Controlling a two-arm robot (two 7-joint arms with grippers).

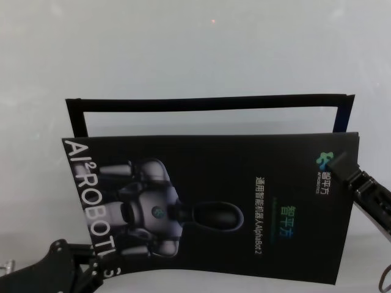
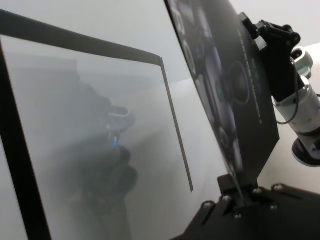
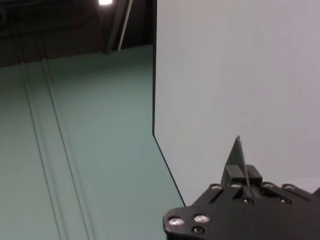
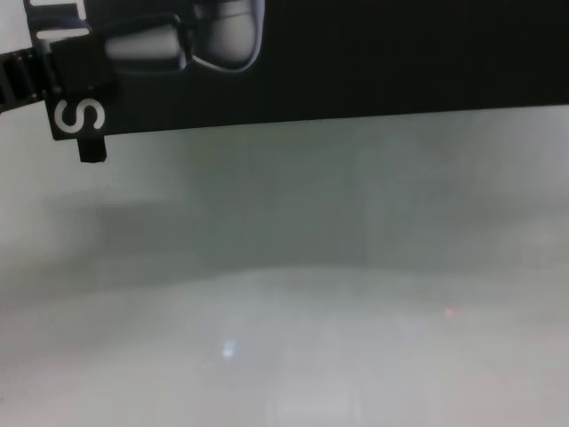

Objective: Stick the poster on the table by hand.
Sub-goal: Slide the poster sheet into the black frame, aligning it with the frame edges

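The poster, a black glossy sheet with white capitals and a grey-white robot picture, hangs above the table, held by two opposite corners. My left gripper is shut on its near left corner, by the letter "S". In the left wrist view the fingers pinch the sheet's edge. My right gripper is shut on the far right corner, by the logo. In the right wrist view it pinches a thin sheet edge. The chest view shows the poster's lower edge above the table.
A thin black rectangular outline lies on the table behind and under the poster. It also shows in the left wrist view. My right arm reaches in from the right, my left arm from the near left.
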